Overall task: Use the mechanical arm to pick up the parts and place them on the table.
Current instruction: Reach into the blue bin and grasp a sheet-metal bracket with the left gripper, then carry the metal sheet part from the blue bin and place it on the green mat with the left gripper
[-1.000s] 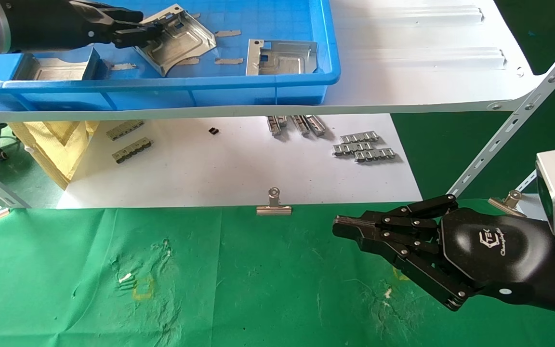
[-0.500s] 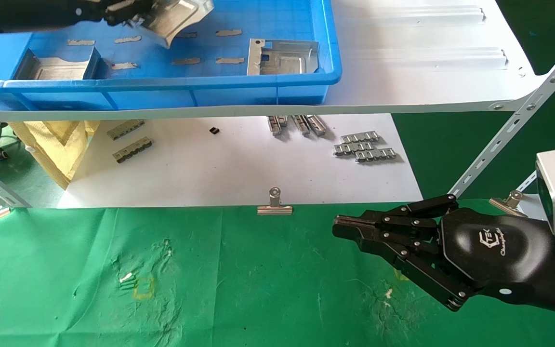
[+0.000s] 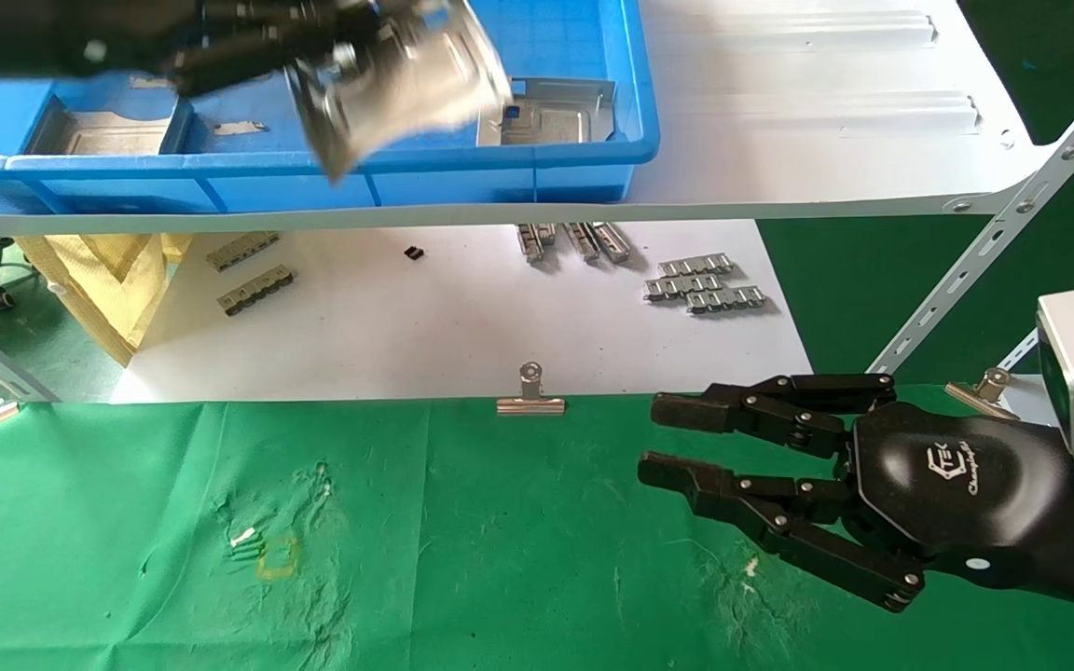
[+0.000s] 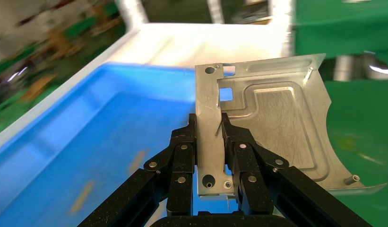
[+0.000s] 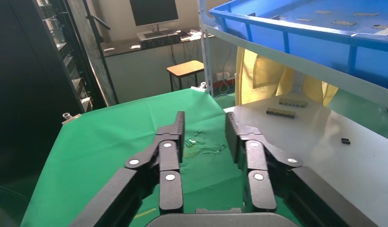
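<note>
My left gripper [image 3: 313, 65] is shut on a shiny stamped metal part [image 3: 406, 84] and holds it in the air above the front wall of the blue bin [image 3: 500, 182]. In the left wrist view my left gripper [image 4: 209, 125] pinches the part's [image 4: 277, 123] edge flange. Two more parts lie in the bin, one at its right [image 3: 546, 114] and one at its left [image 3: 108, 130]. My right gripper [image 3: 663, 438] hovers open and empty over the green table [image 3: 462, 550] at the right; it also shows in the right wrist view [image 5: 203, 127].
The blue bin stands on a white metal shelf [image 3: 826, 140]. Below it a white sheet [image 3: 462, 326] carries small grey ribbed strips [image 3: 705, 284]. A silver binder clip [image 3: 530, 393] sits at the cloth's far edge. A slanted shelf brace [image 3: 994, 242] runs at the right.
My left gripper has lifted the part out of the bin and carried it rightward and toward the bin's front wall. My right gripper has opened from shut, staying in place.
</note>
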Robot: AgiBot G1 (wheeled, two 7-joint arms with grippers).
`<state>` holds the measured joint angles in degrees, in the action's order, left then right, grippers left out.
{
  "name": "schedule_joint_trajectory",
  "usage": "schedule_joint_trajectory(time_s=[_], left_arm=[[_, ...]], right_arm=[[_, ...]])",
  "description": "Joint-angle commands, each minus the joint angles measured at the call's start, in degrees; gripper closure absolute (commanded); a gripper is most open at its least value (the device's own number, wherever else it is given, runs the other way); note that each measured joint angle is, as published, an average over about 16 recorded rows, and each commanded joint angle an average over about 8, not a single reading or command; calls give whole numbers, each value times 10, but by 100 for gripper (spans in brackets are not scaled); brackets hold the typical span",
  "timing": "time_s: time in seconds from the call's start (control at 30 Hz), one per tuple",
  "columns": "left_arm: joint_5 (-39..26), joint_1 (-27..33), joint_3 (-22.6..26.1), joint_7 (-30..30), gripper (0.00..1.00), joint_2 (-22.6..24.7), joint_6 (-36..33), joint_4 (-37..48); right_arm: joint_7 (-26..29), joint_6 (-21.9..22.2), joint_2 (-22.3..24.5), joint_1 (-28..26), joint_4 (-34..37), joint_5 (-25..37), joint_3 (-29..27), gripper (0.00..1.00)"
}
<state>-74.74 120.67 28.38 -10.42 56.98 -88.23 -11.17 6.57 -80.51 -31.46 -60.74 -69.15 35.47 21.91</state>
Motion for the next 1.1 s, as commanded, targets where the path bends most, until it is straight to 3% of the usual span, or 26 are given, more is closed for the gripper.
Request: schedule_joint_trajectory(time_s=[0.03, 0.17, 0.33, 0.47, 0.7, 0.9, 0.97, 1.1], left_arm=[[5, -5, -3, -22, 100, -7, -37, -8], [61, -55, 20, -42, 100, -43, -43, -99], [156, -139, 83, -56, 100, -120, -41, -249], [172, -183, 149, -107, 100, -173, -34, -316], [93, -205, 234, -252, 100, -188, -22, -260], [73, -212, 259, -321, 100, -166, -19, -168], [77, -215, 262, -336, 90, -159, -20, -144], [84, -221, 267, -360, 40, -146, -19, -106]], right_arm=[[0, 0, 0, 0, 0, 0, 0, 0], [0, 0, 0, 0, 0, 0, 0, 0], [0, 0, 0, 0, 0, 0, 0, 0], [0, 0, 0, 0, 0, 0, 0, 0], [0, 0, 0, 0, 0, 0, 0, 0], [0, 0, 0, 0, 0, 0, 0, 0], [0, 0, 0, 0, 0, 0, 0, 0], [0, 0, 0, 0, 0, 0, 0, 0]])
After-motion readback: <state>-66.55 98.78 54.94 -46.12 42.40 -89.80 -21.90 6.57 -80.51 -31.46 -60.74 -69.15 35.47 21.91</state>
